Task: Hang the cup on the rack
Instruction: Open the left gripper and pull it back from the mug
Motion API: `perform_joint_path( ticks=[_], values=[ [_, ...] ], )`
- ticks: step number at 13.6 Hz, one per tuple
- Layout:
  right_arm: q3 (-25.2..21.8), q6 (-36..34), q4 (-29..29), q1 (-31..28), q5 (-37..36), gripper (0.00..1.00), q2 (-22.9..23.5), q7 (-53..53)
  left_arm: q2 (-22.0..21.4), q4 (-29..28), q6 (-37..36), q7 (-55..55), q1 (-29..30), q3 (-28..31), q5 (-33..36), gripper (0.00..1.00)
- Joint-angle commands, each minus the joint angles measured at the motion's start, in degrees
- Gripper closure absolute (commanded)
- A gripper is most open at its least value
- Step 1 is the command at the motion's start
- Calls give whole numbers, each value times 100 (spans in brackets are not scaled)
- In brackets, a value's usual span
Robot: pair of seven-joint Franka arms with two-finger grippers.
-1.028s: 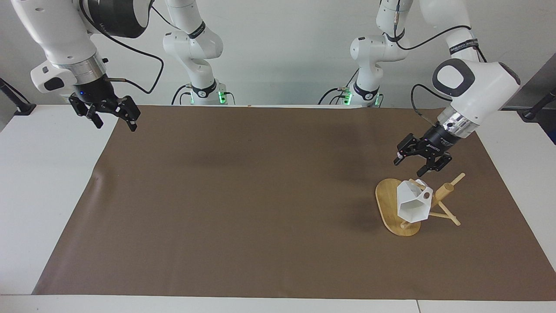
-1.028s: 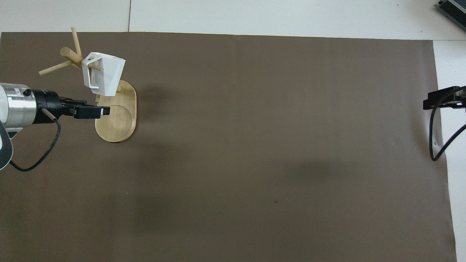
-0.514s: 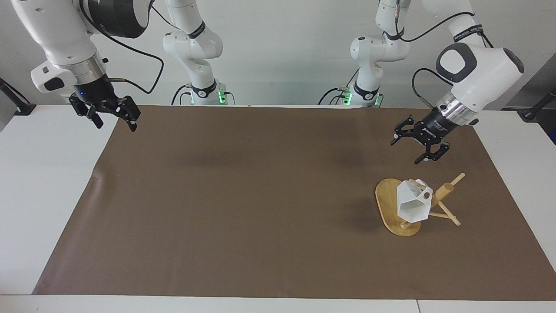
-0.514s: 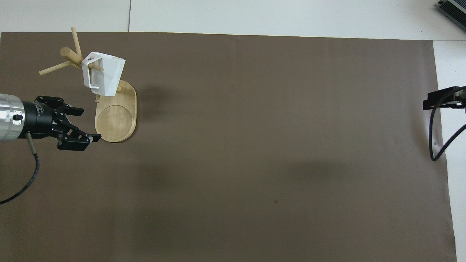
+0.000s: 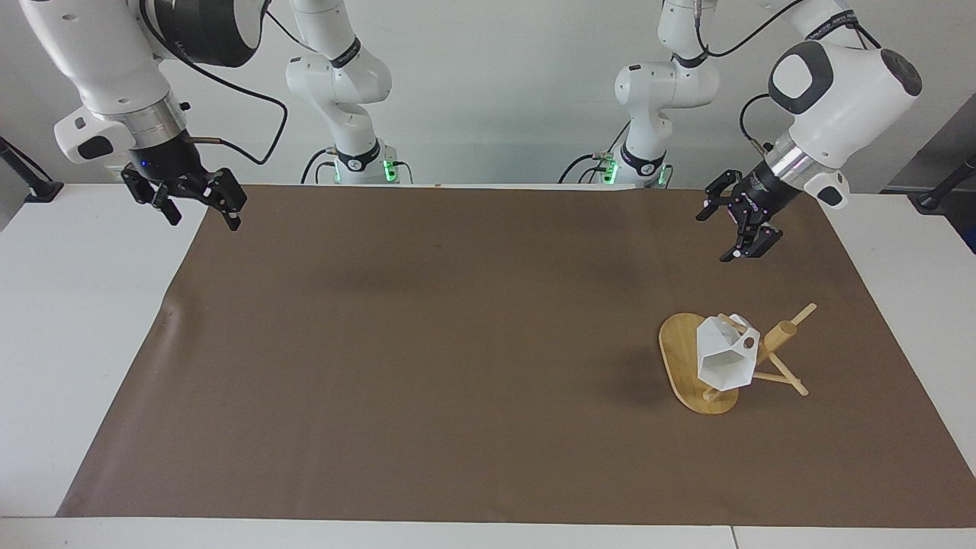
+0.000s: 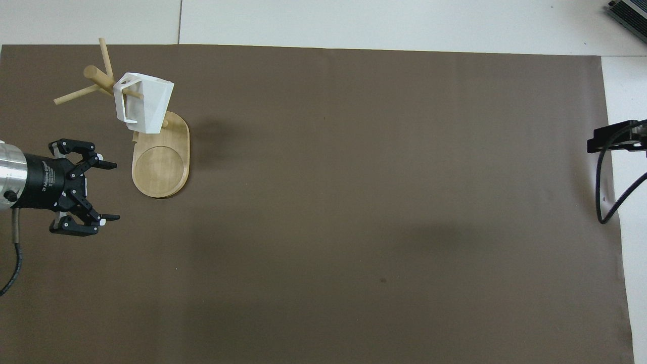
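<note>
Cup (image 5: 726, 358) hangs by its handle on a peg of the rack (image 5: 766, 352), mouth tipped sideways and clear of the rack's oval base (image 6: 160, 172); neither of my grippers touches it.

Nearest my own end of the table, my left gripper (image 5: 736, 230) hangs in the air over bare brown mat (image 5: 427, 351). A second ago it sat lower, close by the cup and the rack's base; since then I have drawn it up and back toward my left arm's base, and the wrist has turned. In the overhead view my left gripper (image 6: 105, 191) now stands a little apart from the rack. Its fingers (image 6: 107, 165) are spread wide and hold nothing, a touch wider than a second ago.

My right gripper (image 5: 200, 204) waits in the air over the mat's corner at my right arm's end of the table, unchanged from the earlier frames. Its fingers (image 5: 232, 223) are likewise spread apart and empty. In the overhead view only a dark part of my right gripper (image 6: 612, 137) shows at the edge.

Farther out, at my left arm's end of the mat, stands the rack with the cup on it; both lie just as they did a second ago.
</note>
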Motion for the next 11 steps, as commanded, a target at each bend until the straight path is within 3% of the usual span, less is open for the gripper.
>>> perform_joint_path(
  ticks=[1,11],
  values=[
    [23,17,-165,-13,-10,0,-144,71,-74,147,-402,1176,58,-7,245,0],
    [15,17,-165,-13,-1,0,-144,88,146,746,-1097,6090,49,-7,1342,0]
  ],
)
